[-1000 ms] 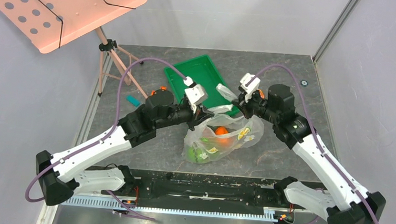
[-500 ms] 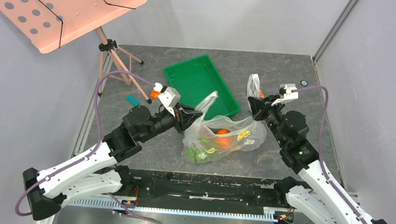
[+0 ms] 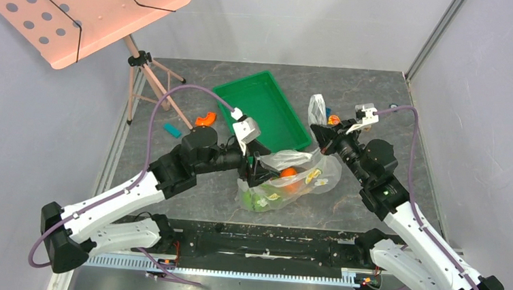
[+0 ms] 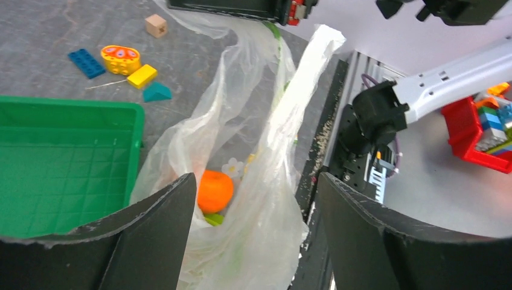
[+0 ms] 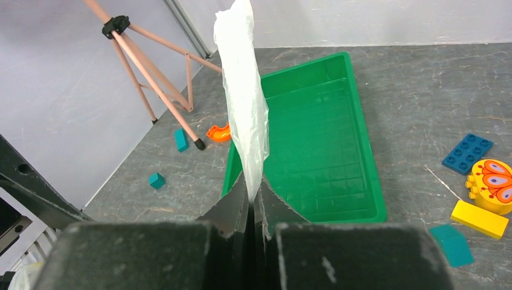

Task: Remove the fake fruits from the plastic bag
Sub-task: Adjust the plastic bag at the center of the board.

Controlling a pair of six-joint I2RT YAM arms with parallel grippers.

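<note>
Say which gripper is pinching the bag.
The right gripper: its fingers are shut on a handle of the plastic bag. The left gripper is open, fingers either side of the bag.

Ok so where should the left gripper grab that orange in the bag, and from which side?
Probably across the widest part of the orange, since it is round, coming down through the open mouth of the plastic bag, which the right gripper holds up by a handle. The open left gripper faces it.
</note>
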